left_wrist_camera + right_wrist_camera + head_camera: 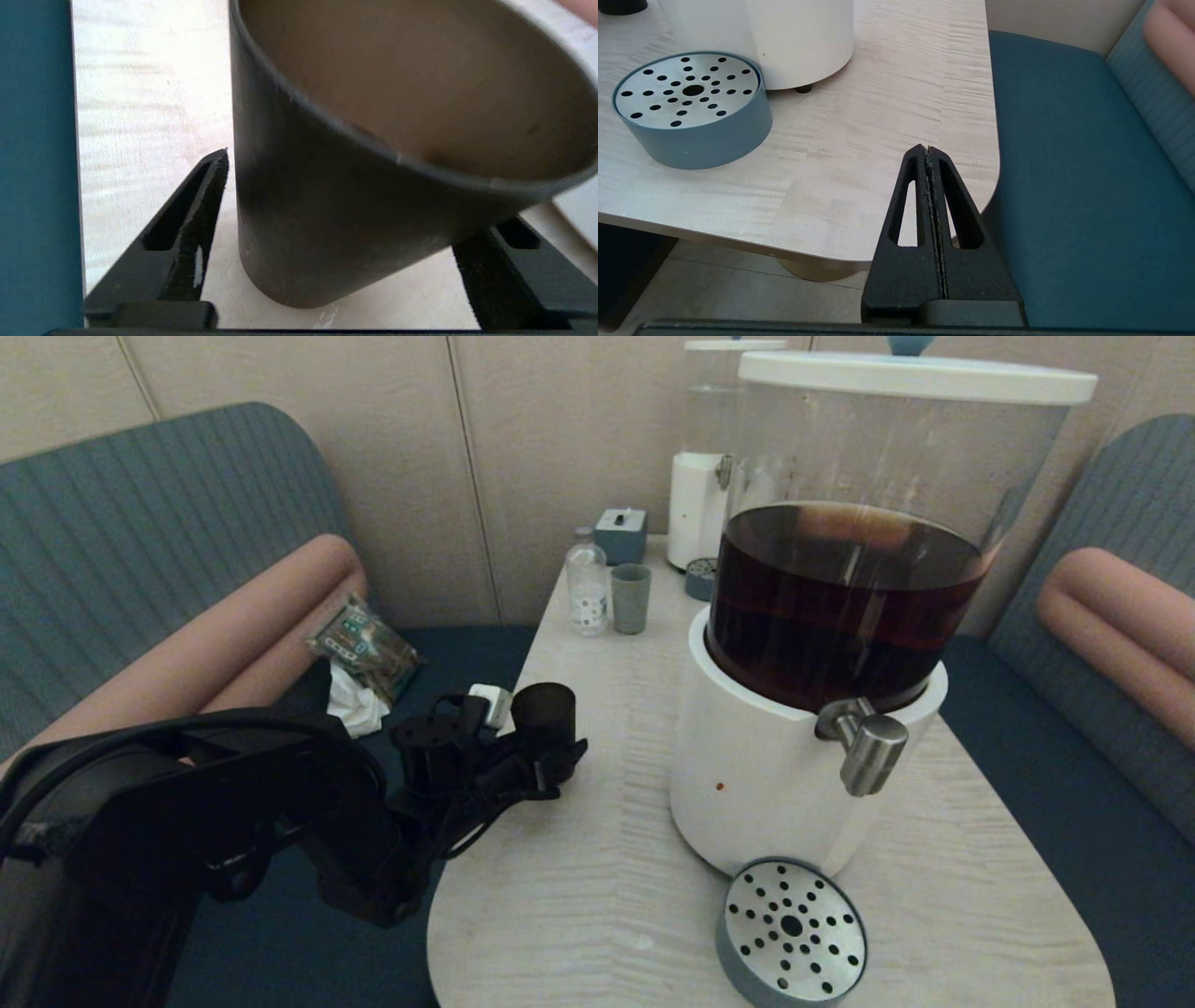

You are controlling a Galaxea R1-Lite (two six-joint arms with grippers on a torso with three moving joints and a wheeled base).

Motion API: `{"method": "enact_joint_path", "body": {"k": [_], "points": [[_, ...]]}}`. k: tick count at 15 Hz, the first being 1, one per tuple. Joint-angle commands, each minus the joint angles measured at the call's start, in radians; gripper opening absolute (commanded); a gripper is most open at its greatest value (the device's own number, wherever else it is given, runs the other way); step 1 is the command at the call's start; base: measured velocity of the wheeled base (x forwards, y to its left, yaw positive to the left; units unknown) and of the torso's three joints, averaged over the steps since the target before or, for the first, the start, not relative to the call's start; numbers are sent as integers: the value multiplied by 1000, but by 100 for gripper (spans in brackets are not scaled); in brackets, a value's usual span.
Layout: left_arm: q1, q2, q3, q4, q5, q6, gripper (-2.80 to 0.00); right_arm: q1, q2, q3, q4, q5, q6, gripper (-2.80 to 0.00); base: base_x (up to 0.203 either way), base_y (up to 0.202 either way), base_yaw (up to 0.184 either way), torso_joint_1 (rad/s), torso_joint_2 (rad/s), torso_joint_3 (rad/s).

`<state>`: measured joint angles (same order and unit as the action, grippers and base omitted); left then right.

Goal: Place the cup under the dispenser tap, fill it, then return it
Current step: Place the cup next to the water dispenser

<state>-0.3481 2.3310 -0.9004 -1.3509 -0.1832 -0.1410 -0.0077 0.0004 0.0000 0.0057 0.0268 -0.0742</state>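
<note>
At centre-left of the head view the cup (543, 711) stands on the table (597, 859) between the spread fingers of the left gripper (546, 756), ungripped, while the right gripper (928, 154) hangs closed.

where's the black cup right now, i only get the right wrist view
observer: the cup stands near the table's left edge, well left of the dispenser tap.
operator: left gripper holding it
observer: no, the left gripper straddles it with its fingers open, and a gap shows beside the cup's wall.
operator: how full is the tank
observer: dark liquid reaches about halfway up the clear tank.
</note>
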Motion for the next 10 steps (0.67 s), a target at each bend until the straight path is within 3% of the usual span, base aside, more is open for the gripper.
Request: {"method": "enact_joint_path", "body": {"k": [1, 10], "points": [[0, -12, 9, -11, -1, 2, 0, 0, -3, 0, 0, 1, -1, -280, 0, 0, 0, 0, 0, 0], [-11, -168, 217, -28, -1, 31, 0, 0, -3, 0, 0, 1, -1, -280, 0, 0, 0, 0, 0, 0]]}}
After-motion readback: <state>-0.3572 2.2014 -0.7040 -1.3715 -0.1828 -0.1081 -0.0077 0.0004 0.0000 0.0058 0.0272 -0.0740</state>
